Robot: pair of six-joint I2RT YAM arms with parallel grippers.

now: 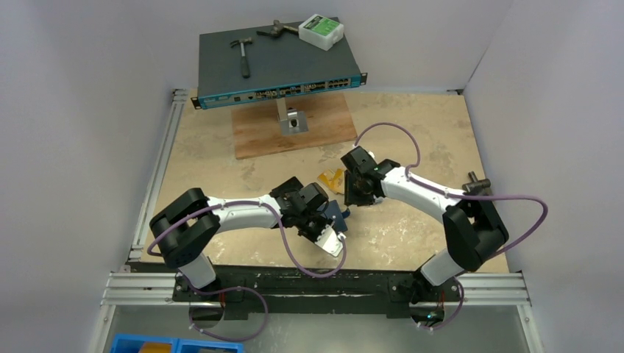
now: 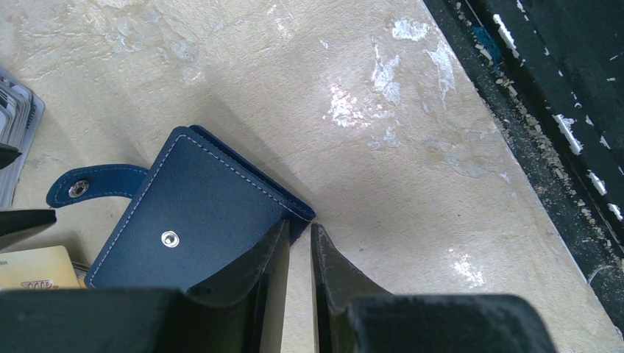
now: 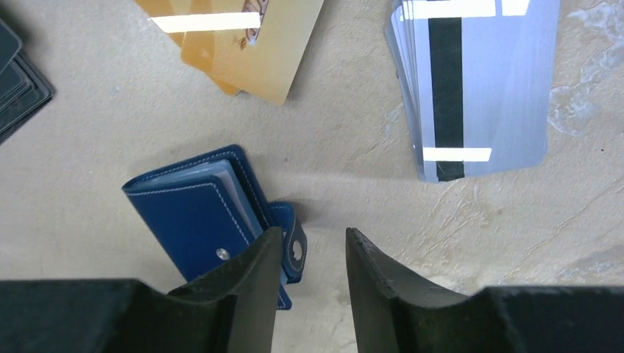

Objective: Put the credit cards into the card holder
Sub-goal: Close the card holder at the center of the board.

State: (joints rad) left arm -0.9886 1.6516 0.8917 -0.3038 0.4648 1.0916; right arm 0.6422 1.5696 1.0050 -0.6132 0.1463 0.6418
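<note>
The navy card holder (image 2: pixel 199 198) (image 3: pixel 188 213) (image 1: pixel 340 213) lies on the table, folded over, its snap tab (image 3: pixel 294 250) undone and sticking out. My left gripper (image 2: pixel 299 229) (image 1: pixel 332 224) is nearly closed, with a corner of the holder pinched between its tips. My right gripper (image 3: pixel 313 234) (image 1: pixel 352 200) hangs open, the tab between its fingers. Orange-gold credit cards (image 3: pixel 250 44) (image 1: pixel 331 179) (image 2: pixel 37 268) lie beyond the holder. A fanned stack of silver-grey cards (image 3: pixel 478 88) (image 2: pixel 15 125) with a dark stripe lies to one side. Black cards (image 3: pixel 18 81) show at an edge.
A network switch (image 1: pixel 276 62) sits raised on a stand over a wooden board (image 1: pixel 294 132) at the back, carrying a hammer (image 1: pixel 243 53) and a white-and-green box (image 1: pixel 321 31). The black base rail (image 2: pixel 559 110) runs along the near edge. Blue bins (image 1: pixel 147 344) stand below it.
</note>
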